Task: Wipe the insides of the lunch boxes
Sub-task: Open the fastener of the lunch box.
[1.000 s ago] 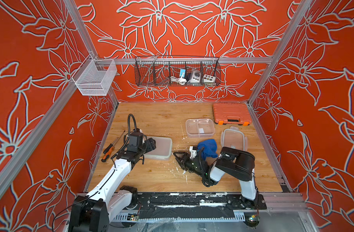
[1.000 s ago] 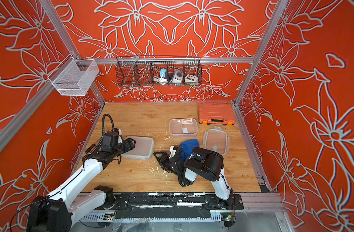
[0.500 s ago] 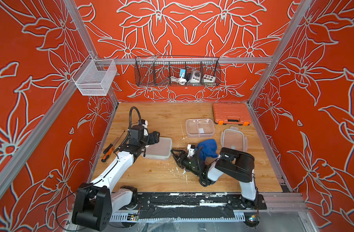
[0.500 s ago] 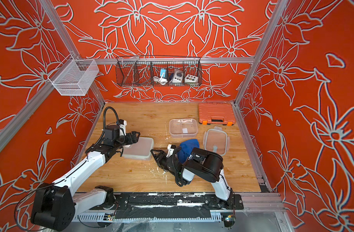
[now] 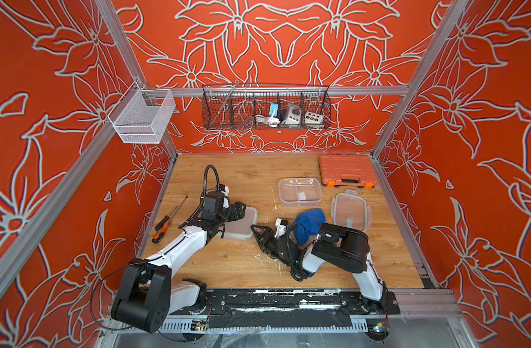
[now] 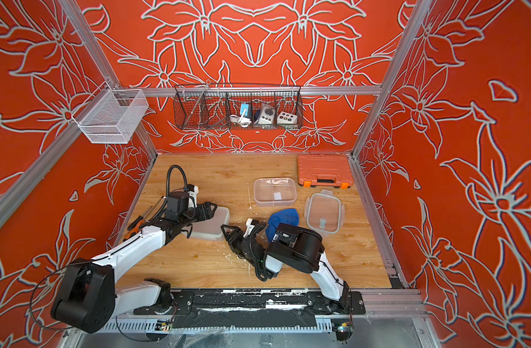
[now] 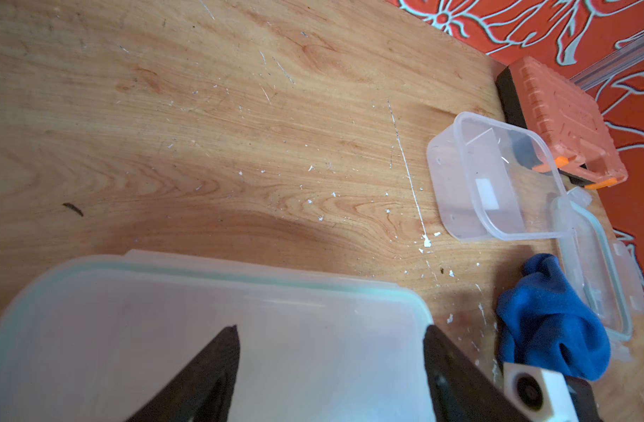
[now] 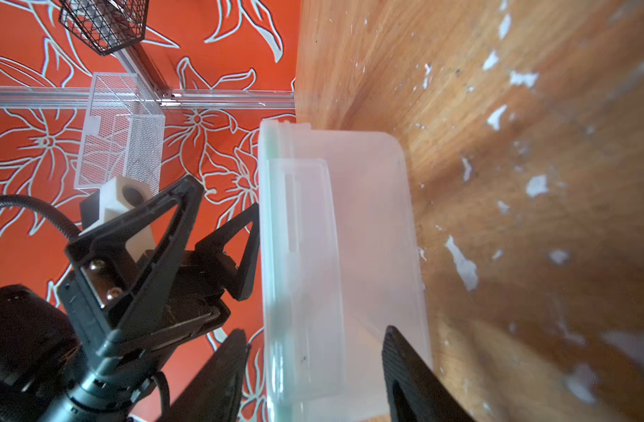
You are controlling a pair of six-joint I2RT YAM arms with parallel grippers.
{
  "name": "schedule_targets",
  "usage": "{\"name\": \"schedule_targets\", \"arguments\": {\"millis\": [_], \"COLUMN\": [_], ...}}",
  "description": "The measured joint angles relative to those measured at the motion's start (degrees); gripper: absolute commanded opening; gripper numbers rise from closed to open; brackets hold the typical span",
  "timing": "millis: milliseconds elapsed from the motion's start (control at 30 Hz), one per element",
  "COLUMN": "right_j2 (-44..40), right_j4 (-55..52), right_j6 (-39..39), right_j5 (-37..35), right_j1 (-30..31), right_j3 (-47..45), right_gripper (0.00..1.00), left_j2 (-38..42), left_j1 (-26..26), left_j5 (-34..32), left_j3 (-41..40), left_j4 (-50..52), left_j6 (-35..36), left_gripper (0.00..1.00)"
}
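The worktop carries two containers. The lidded lunch box lies under the left gripper, whose jaws are spread. The right gripper, jaws also apart, sits at its corner. Beyond the right gripper stands the open divided lunch box, holding only a white label. One loose lid and one blue cloth lie behind that gripper.
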State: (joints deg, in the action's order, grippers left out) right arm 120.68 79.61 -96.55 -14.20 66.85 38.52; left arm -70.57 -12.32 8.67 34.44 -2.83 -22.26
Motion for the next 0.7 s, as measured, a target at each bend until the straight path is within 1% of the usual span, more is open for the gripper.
{"name": "schedule_targets", "arguments": {"millis": [133, 233, 367, 500, 633, 700], "right_j2": [0.00, 0.00, 0.02, 0.02, 0.02, 0.02], "right_j4": [0.13, 0.11, -0.09, -0.35, -0.90, -1.11], "right_j6": [0.00, 0.00, 0.09, 0.59, 1.03, 1.36], "right_j5": [-1.27, -1.73, -2.43, -2.82, -2.73, -2.73], "right_j1": [0.04, 0.04, -0.09, -0.09, -0.07, -0.07], "right_j3": [0.04, 0.22, 1.33, 1.51, 1.51, 1.51], "right_gripper": [0.60, 0.56, 0.53, 0.46, 0.42, 0.37], "left_j2": [0.26, 1.14, 1.49, 1.66, 1.90, 1.88], "left_j1": [-1.66, -2.54, -3.13, -4.04, -4.35, -4.52], "left_j5": [-1.84, -3.02, -4.13, -5.14, -5.60, -5.88], "left_j3": [-1.18, -2.91, -4.68, -6.01, -6.91, -7.08], "left_j4": [-2.03, -4.11, -7.19, -9.73, -11.19, -11.69], "left_j6": [-1.03, -1.90, -2.99, -3.78, -4.44, -4.72], "left_gripper": [0.78, 0.78, 0.77, 0.77, 0.77, 0.77]}}
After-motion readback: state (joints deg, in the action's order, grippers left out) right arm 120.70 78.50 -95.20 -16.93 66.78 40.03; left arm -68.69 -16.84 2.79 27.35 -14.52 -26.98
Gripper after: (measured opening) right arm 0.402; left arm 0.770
